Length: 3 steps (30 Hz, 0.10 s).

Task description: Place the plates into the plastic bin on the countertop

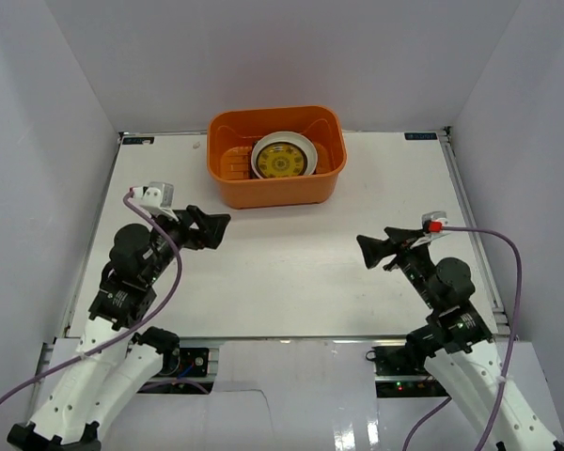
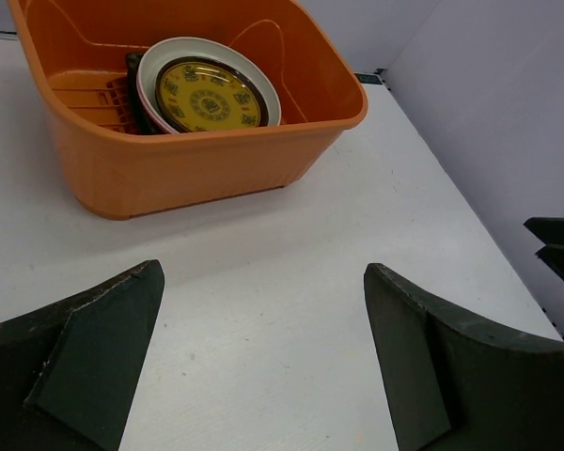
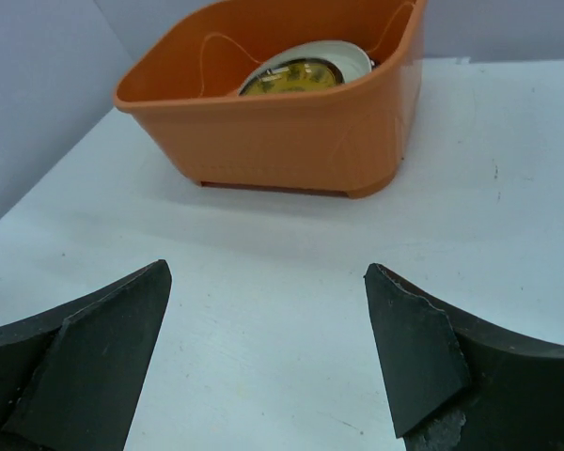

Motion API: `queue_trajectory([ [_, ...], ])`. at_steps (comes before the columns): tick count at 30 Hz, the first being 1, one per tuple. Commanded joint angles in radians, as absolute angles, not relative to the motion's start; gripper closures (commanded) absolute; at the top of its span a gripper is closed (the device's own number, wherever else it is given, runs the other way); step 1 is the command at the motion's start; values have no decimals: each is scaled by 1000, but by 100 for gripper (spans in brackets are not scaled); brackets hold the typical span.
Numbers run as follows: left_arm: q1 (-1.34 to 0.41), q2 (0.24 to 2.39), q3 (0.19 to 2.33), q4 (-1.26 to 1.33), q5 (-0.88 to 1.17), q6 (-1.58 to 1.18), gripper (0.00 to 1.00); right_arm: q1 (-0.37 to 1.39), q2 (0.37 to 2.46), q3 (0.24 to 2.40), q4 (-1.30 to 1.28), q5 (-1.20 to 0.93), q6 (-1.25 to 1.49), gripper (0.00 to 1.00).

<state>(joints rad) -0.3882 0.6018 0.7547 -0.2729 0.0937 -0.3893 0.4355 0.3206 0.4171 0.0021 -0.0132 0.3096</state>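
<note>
The orange plastic bin point(image 1: 235, 183) stands at the far middle of the white countertop point(image 1: 291, 272). Inside it a stack of plates leans, with the yellow-gold patterned plate point(image 1: 282, 162) on top, a cream rim round it and a dark plate edge behind; the others are hidden. The bin also shows in the left wrist view point(image 2: 197, 169) with the yellow plate point(image 2: 210, 97), and in the right wrist view point(image 3: 291, 132) with the plate point(image 3: 291, 77). My left gripper point(image 1: 218, 228) is open and empty, near the bin's left front. My right gripper point(image 1: 368, 251) is open and empty, to the bin's front right.
White walls close the countertop on three sides. Metal rails run along its left and right edges point(image 1: 470, 225). Purple cables loop from both wrists. The right gripper's fingertips point(image 2: 555, 246) show at the right edge of the left wrist view.
</note>
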Motion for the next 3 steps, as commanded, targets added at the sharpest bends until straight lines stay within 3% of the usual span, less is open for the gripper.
queue_trajectory([
  [1, -384, 581, 727, -245, 114, -397, 2, 439, 327, 356, -12, 11, 310, 10],
  [3, -383, 591, 732, -233, 104, -413, 2, 439, 366, 414, -20, -29, 313, 10],
])
